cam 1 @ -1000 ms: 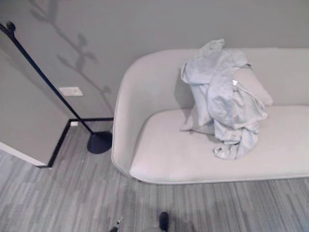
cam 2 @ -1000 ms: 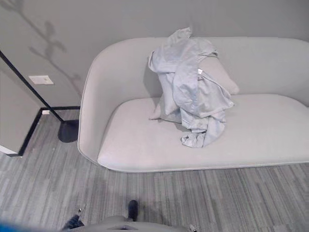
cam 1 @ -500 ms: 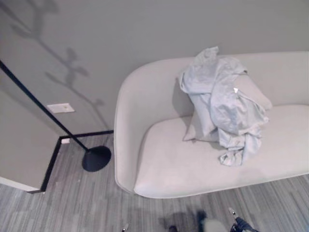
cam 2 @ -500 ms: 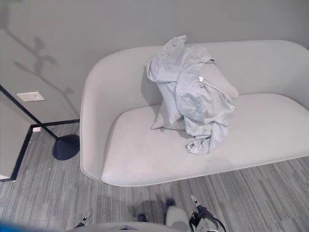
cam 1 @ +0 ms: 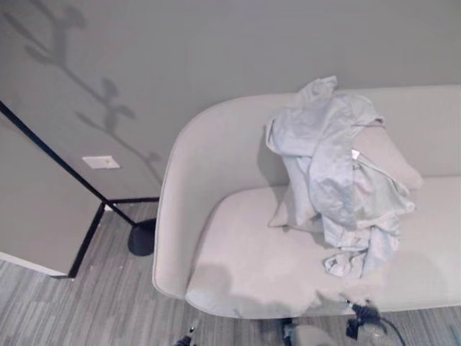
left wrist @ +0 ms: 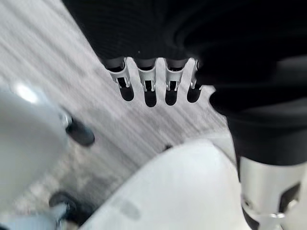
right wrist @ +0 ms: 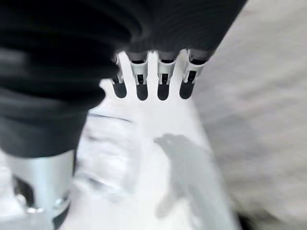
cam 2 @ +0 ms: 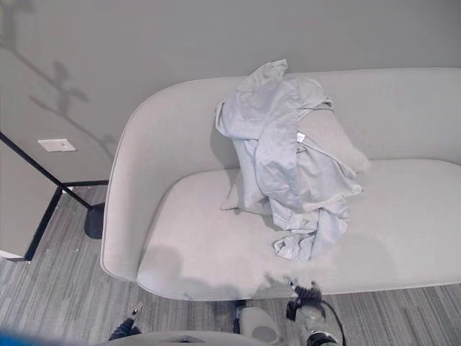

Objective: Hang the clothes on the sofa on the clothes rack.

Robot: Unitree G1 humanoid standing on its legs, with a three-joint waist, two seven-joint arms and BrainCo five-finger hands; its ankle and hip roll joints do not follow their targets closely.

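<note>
Closer now than a second ago: the whole head view has shifted, which I read as the camera moving in on the sofa (cam 1: 238, 267), not the things moving. Nothing about the clothes (cam 1: 338, 173) has changed that I can see; the pale blue-grey bundle is draped over a cushion (cam 1: 385, 148) against the sofa's backrest and spills down onto the seat, well ahead of both sets of fingers and untouched. My left hand (left wrist: 158, 81) has its fingers (left wrist: 150, 91) straight and relaxed, holding nothing, with carpet floor (left wrist: 43, 43) and the sofa's pale edge past the tips. My right hand (right wrist: 153, 72) is likewise relaxed, fingers (right wrist: 163, 81) straight and empty, with the pale seat beyond their tips. Off beyond the sofa's left end, far from either hand, the clothes rack (cam 1: 65, 166) leans as a thin black pole on a round base by the wall. I judge this as the approach only: the grasp isn't begun yet, and the hanging comes after.
</note>
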